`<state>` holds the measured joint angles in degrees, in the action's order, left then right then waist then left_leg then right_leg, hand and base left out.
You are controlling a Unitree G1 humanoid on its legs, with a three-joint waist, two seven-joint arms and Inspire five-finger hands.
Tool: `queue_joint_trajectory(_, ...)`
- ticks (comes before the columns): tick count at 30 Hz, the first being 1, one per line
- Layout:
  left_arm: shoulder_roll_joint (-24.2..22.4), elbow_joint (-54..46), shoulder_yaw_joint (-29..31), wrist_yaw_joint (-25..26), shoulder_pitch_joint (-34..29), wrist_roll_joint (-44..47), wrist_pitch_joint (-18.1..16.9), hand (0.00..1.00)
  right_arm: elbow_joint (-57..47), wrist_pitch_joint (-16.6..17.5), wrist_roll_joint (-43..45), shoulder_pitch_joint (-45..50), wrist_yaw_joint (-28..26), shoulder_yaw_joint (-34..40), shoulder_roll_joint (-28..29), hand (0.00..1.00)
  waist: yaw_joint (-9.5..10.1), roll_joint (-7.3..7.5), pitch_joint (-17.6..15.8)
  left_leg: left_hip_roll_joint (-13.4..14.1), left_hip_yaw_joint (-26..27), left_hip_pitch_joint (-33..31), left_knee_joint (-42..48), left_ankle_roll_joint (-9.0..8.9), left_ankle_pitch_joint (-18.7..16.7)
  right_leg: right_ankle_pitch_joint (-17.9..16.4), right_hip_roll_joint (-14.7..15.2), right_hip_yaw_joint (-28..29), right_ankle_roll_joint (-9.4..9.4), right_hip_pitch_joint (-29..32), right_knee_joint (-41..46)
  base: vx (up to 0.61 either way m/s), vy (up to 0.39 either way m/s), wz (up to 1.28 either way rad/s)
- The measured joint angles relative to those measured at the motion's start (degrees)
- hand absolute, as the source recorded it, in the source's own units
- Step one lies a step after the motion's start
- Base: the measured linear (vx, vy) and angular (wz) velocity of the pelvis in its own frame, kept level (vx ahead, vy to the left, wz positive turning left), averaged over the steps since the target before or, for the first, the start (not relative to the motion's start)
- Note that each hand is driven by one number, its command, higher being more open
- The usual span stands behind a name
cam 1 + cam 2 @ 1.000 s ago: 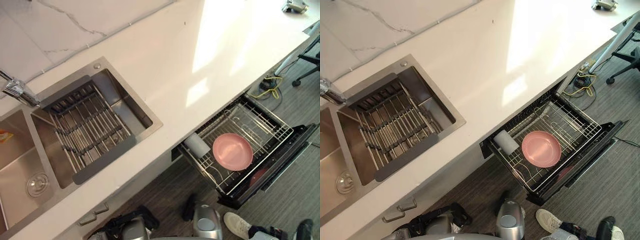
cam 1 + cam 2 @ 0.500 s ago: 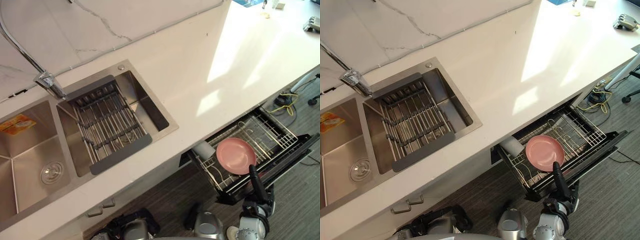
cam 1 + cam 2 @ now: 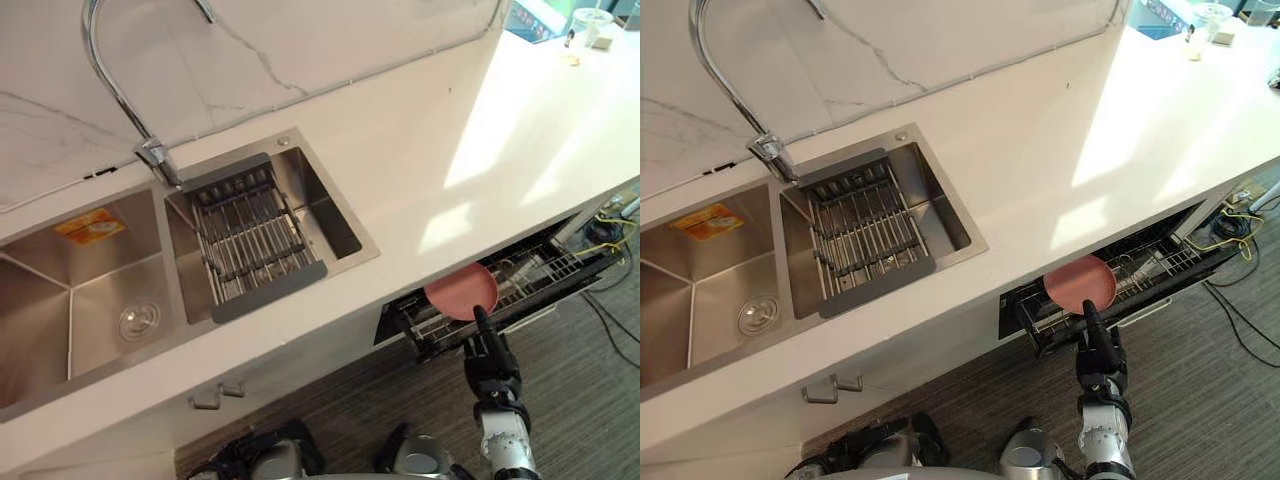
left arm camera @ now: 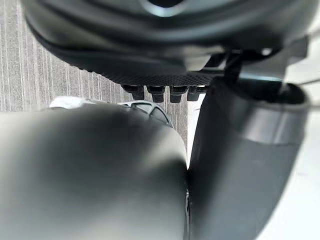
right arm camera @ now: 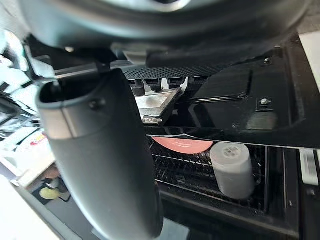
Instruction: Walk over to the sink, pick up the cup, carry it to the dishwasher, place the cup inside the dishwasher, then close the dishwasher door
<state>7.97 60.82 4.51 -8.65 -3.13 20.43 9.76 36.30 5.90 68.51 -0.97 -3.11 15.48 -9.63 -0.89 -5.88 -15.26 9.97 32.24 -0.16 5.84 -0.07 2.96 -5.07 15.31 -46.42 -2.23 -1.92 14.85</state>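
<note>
The white cup (image 5: 232, 170) lies on its side in the dishwasher's wire rack (image 3: 540, 275), next to a pink plate (image 3: 462, 290). The rack sits low under the counter, with the black dishwasher door (image 3: 520, 318) partly up in front of it. My right hand (image 3: 490, 362) is open, and its straight fingers point up against the door's front edge. In its own wrist view the thumb (image 5: 100, 150) stands before the rack. My left hand (image 4: 165, 50) hangs low by my side, relaxed and holding nothing.
A double steel sink (image 3: 370, 255) with a dark drain rack (image 3: 255, 240) and a tall curved faucet (image 3: 110, 80) lies to the left in the white counter (image 3: 450, 130). Yellow cables (image 3: 610, 230) lie on the floor to the right.
The whole view has shifted, showing more sink and faucet. My right hand has risen to the door's edge. The door and rack stand further in under the counter than before.
</note>
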Motion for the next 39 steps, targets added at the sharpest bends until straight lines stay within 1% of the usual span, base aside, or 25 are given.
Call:
queue_joint_trajectory(3,-0.39,-0.73,0.04,-0.32,-0.30,-0.13,-0.11,1.00,1.91,-0.67,0.06,-3.03,0.06,-0.01,-0.84,1.00,0.55,-0.69,0.17,0.19,-1.20,-1.09,-0.30,0.43,0.44,-0.47,-0.19,-1.11,0.31,0.29,0.34,-0.07,-0.013,0.18)
queue_joint_trajectory(4,-0.65,-1.27,0.12,-0.71,-0.35,-0.12,-0.11,1.00,2.35,-0.91,0.06,-4.23,0.08,-0.11,-1.33,1.00,1.22,-1.08,0.14,0.26,-1.45,-1.68,-0.38,0.45,0.79,-0.78,-0.21,-1.24,0.53,0.92,0.83,-0.06,-0.013,0.11)
queue_joint_trajectory(6,-0.97,-2.11,0.26,-1.35,-0.47,-0.11,-0.13,1.00,3.34,-0.98,0.05,-7.00,0.20,-0.15,-1.72,1.00,1.70,-1.60,-0.08,0.33,-1.82,-2.69,-0.59,0.49,1.55,-1.35,-0.15,-1.50,1.05,2.14,1.94,-0.06,-0.017,0.09)
queue_joint_trajectory(8,-1.25,-2.60,0.43,-2.41,-0.49,-0.09,-0.17,1.00,3.74,-1.14,0.02,-9.26,0.69,-0.18,-2.22,1.00,2.12,-2.17,-0.36,0.38,-2.25,-3.31,-0.65,0.47,2.38,-2.34,0.30,-1.79,1.44,3.11,3.65,-0.04,-0.036,0.13)
queue_joint_trajectory(10,-1.67,-3.11,0.46,-3.74,-0.49,-0.09,-0.23,1.00,4.40,-1.44,-0.12,-11.10,0.83,-0.28,-3.46,1.00,2.79,-2.81,-0.78,0.24,-3.47,-3.68,-0.68,0.08,3.45,-4.37,1.56,-2.89,1.90,3.34,6.69,-0.04,-0.067,0.26)
queue_joint_trajectory(12,-1.66,-3.23,0.71,-4.83,-0.57,-0.09,-0.48,1.00,5.39,-1.59,-0.08,-12.02,0.42,-0.38,-3.81,1.00,3.15,-2.84,-0.85,0.29,-4.00,-4.25,-0.68,-0.10,3.77,-5.97,2.24,-3.25,2.08,4.13,8.87,-0.04,-0.085,0.16)
queue_joint_trajectory(14,-1.48,-3.21,0.70,-5.48,-0.57,-0.14,-0.73,1.00,5.32,-1.71,-0.09,-12.38,-0.81,-1.42,-3.79,1.00,3.07,-2.82,-0.89,0.51,-4.06,-4.59,-0.71,-0.38,4.26,-7.02,2.53,-3.25,2.48,4.70,10.26,-0.06,-0.103,0.01)
queue_joint_trajectory(16,-1.49,-3.12,0.66,-5.76,-0.84,-0.15,-2.15,1.00,5.29,-2.24,-0.22,-12.91,-1.06,-2.46,-3.85,1.00,3.05,-2.84,-1.08,1.07,-4.04,-4.77,-0.51,-0.25,4.51,-7.81,2.35,-3.24,2.91,5.03,10.98,-0.06,-0.081,-0.02)
queue_joint_trajectory(17,-1.49,-3.16,0.65,-5.76,-0.94,-0.15,-2.81,1.00,5.28,-2.48,-0.32,-13.10,-1.06,-2.57,-3.84,1.00,3.05,-2.83,-1.25,1.23,-4.05,-4.83,-0.48,-0.25,4.50,-7.90,2.23,-3.26,3.05,5.09,10.99,-0.06,-0.067,-0.01)
queue_joint_trajectory(19,-1.66,-3.33,0.58,-4.87,-1.26,-0.71,-6.13,1.00,4.41,-2.83,-1.12,-13.38,-1.10,-4.64,-3.99,1.00,3.05,-2.71,-1.68,1.93,-3.69,-5.76,-0.44,-0.44,4.37,-8.00,1.63,-3.29,3.22,6.07,10.79,-0.06,-0.056,-0.03)
queue_joint_trajectory(21,-1.69,-4.02,0.52,-4.01,-1.56,-1.48,-7.63,1.00,3.21,-3.17,-1.12,-13.36,-1.63,-5.36,-3.93,1.00,2.94,-2.52,-2.11,2.25,-3.17,-6.34,-0.54,-0.45,4.37,-8.00,1.40,-3.27,3.22,6.83,10.72,-0.02,-0.018,-0.02)
queue_joint_trajectory(24,-1.80,-4.14,0.37,-3.43,-1.72,-1.10,-7.75,1.00,1.56,-2.85,-2.16,-10.77,-3.61,-8.54,-4.88,1.00,2.80,-2.33,-2.58,2.49,-2.47,-6.25,-0.53,-0.47,4.38,-8.05,1.41,-3.43,3.32,6.94,10.74,0.01,-0.007,0.03)
queue_joint_trajectory(26,-1.76,-4.11,0.13,-2.91,-1.72,0.60,-7.49,1.00,-0.02,-2.63,-4.69,-8.27,-5.05,-11.10,-4.56,1.00,2.42,-2.05,-2.75,2.53,-1.71,-6.08,-0.56,-0.54,4.43,-8.07,1.59,-3.46,3.35,6.94,10.78,0.05,0.002,0.03)
queue_joint_trajectory(28,-1.67,-3.92,0.08,-2.76,-1.72,2.20,-6.91,1.00,-1.22,-2.68,-10.06,-4.48,-5.88,-13.84,-3.26,1.00,1.96,-1.28,-3.14,2.41,-1.47,-5.85,-0.66,-1.13,4.79,-8.06,1.79,-3.33,3.30,6.81,10.84,0.08,0.007,0.01)
queue_joint_trajectory(29,-1.44,-4.10,0.04,-2.87,-1.71,3.35,-6.74,1.00,-0.85,-2.75,-14.48,-2.20,-5.36,-14.09,-1.61,1.00,1.80,-1.17,-3.12,2.24,-1.46,-5.67,-0.62,-1.50,4.52,-8.05,1.93,-3.33,3.03,6.57,10.77,0.09,0.007,0.02)
queue_joint_trajectory(30,-1.36,-4.06,0.02,-3.04,-1.72,3.76,-6.72,1.00,-0.46,-2.73,-16.38,-0.85,-4.98,-14.11,-0.48,1.00,1.73,-0.86,-3.05,2.13,-1.44,-5.69,-0.61,-1.66,4.40,-8.04,2.03,-3.33,2.89,6.58,10.76,0.10,0.008,0.03)
queue_joint_trajectory(31,-1.10,-3.90,-0.03,-3.35,-1.78,4.89,-6.58,1.00,1.39,-2.74,-20.15,1.37,-4.03,-14.20,1.51,1.00,1.72,-0.29,-2.94,1.91,-1.34,-5.62,-0.61,-1.89,4.33,-7.95,2.23,-3.23,2.65,6.54,10.67,0.09,0.007,0.00)
queue_joint_trajectory(32,-0.91,-3.88,-0.05,-3.63,-1.79,5.54,-6.44,1.00,2.77,-2.80,-22.02,2.04,-3.50,-14.19,2.15,1.00,1.75,-0.09,-2.86,1.80,-1.14,-5.47,-0.62,-2.01,4.19,-7.82,2.35,-3.08,2.63,6.52,10.65,0.12,0.015,-0.06)
queue_joint_trajectory(34,0.20,-3.88,-0.58,-5.06,-2.12,7.04,-6.15,1.00,8.70,-3.18,-26.54,4.56,-2.46,-12.53,3.24,1.00,1.83,1.54,-2.66,1.45,0.17,-4.64,-0.63,-2.28,3.48,-7.22,2.87,-1.92,2.29,6.62,10.35,0.14,0.036,-0.22)
queue_joint_trajectory(35,0.46,-3.76,-0.59,-5.08,-2.17,7.24,-6.04,1.00,9.81,-2.91,-27.93,4.41,-2.48,-11.65,3.18,1.00,1.72,1.92,-2.62,1.44,0.72,-4.38,-0.59,-2.33,3.23,-6.95,2.78,-1.53,2.17,6.61,10.03,0.12,0.052,-0.25)
queue_joint_trajectory(37,1.35,-2.60,-0.66,-5.39,-2.14,7.82,-4.21,1.00,14.28,-1.95,-32.89,4.84,-1.23,-6.92,3.08,1.00,1.38,3.31,-1.78,1.10,1.61,-2.75,-0.48,-2.52,1.98,-6.26,2.75,-0.75,1.25,5.29,8.73,0.07,0.055,-0.20)
queue_joint_trajectory(39,2.20,-2.13,-0.87,-5.47,-2.12,7.83,-2.62,1.00,17.82,-2.12,-35.91,5.42,-0.12,-4.40,2.93,1.00,1.37,4.06,-0.42,0.91,1.82,-2.18,-0.19,-2.59,1.00,-5.74,2.61,-0.62,0.46,4.48,7.56,0.08,0.073,-0.09)
